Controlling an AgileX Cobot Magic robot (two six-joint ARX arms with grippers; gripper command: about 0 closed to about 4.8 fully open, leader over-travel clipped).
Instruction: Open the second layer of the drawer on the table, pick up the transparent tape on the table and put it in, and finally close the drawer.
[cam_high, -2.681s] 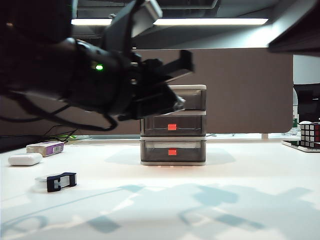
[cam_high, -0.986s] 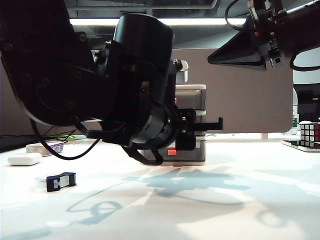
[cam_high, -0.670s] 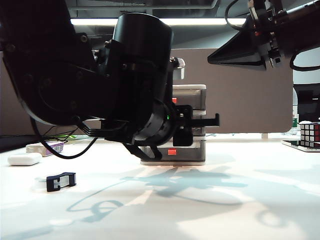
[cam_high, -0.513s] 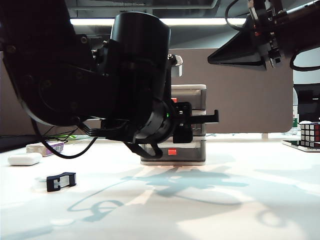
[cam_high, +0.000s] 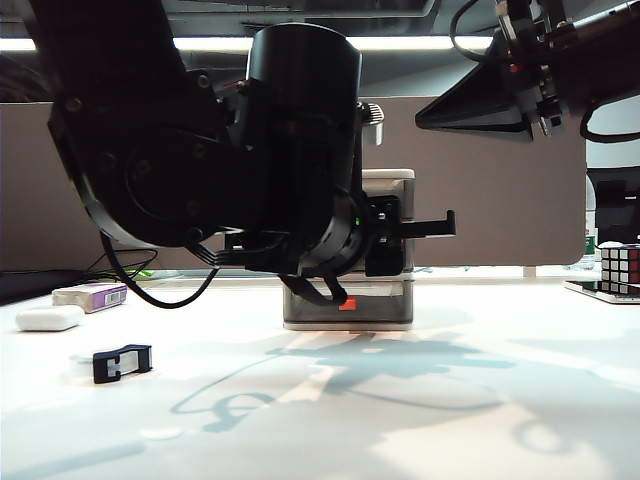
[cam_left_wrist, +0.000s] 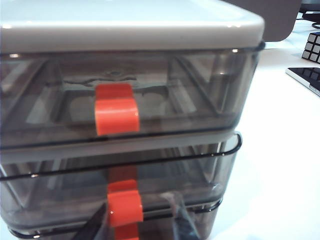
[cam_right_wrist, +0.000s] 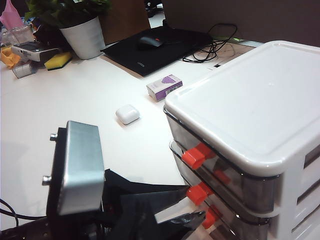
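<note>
In the exterior view the left arm fills the middle, and its left tool (cam_high: 438, 226) is level in front of the drawer (cam_high: 392, 182), about the height of the second layer, which the arm hides. The right tool (cam_high: 470, 108) hangs high at 1 o'clock from the drawer, well away from it; its jaws are together, holding nothing. The transparent tape (cam_high: 122, 362) lies on the table (cam_high: 480, 420) at 8 o'clock from the drawer, well apart, with a white oval case (cam_high: 50, 318) and a purple-and-white box (cam_high: 92, 295) beyond it. In the left wrist view the fingers (cam_left_wrist: 184, 226) stand apart, one on each side of the second layer's red-orange tab (cam_left_wrist: 125, 207), with the gap wider than the tab, so nothing is clamped yet. The top drawer's tab (cam_left_wrist: 116, 115) sits directly above it. In the right wrist view the left tool's fingertips (cam_right_wrist: 176, 192) reach the second layer (cam_right_wrist: 220, 185) at its tab, under the white lid (cam_right_wrist: 250, 100). The step in hand is judged to be opening that layer. To do it well, keep the tool centred on the middle tab, close squarely on it or hook behind it, then pull straight out along the runners. A slanted pull could drag the light unit across the table or slip off the small tab. Draw it out far enough for the tape to drop in.
</note>
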